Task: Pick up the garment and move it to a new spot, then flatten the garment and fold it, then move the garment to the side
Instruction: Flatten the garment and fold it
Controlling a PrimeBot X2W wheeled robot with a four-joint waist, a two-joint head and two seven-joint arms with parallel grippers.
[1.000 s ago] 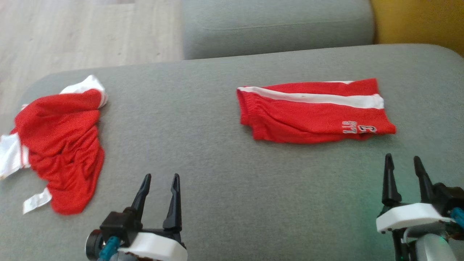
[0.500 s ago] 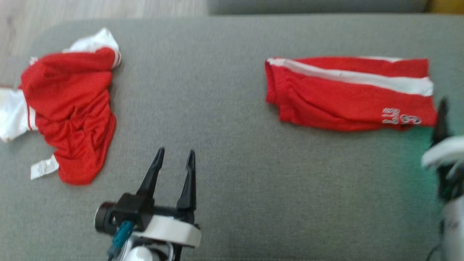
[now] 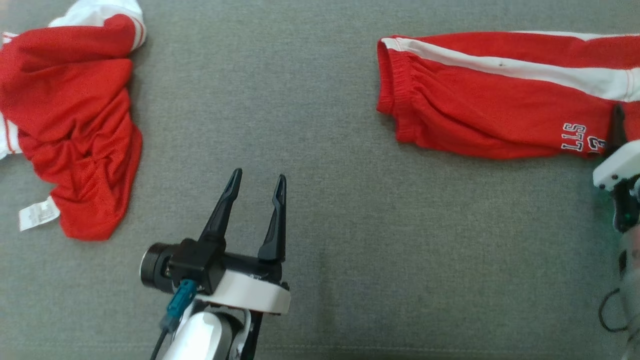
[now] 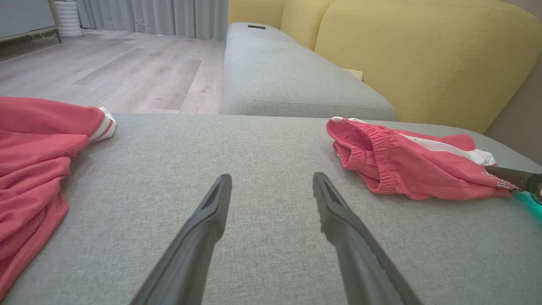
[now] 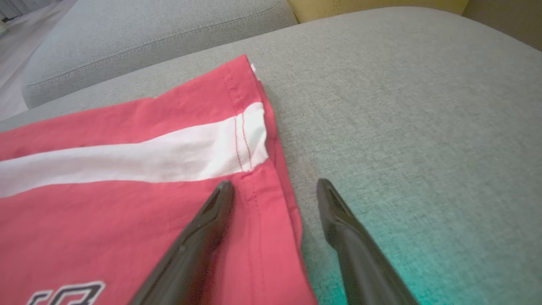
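A crumpled red garment (image 3: 75, 125) with white trim lies at the left of the grey cushion (image 3: 320, 225); it also shows in the left wrist view (image 4: 29, 156). Folded red shorts (image 3: 490, 100) with a white stripe and lettering lie at the right (image 4: 415, 165). My left gripper (image 3: 258, 176) stands open over bare cushion between the two (image 4: 272, 178). My right gripper (image 5: 275, 184) is open at the shorts' right hem (image 5: 254, 140), one finger over the red cloth and the other over the cushion. One of its fingers (image 3: 618, 127) shows at the right edge of the head view.
A white care label (image 3: 39, 214) sticks out of the crumpled garment. Beyond this cushion sit a second grey cushion (image 4: 288, 80) and a yellow backrest (image 4: 423, 55). Wooden floor (image 4: 127, 72) lies past the far left edge.
The head camera has dipped and come closer, so the whole picture shifted. My right gripper has moved forward from the bare cushion to the shorts' right hem. Both grippers stay open.
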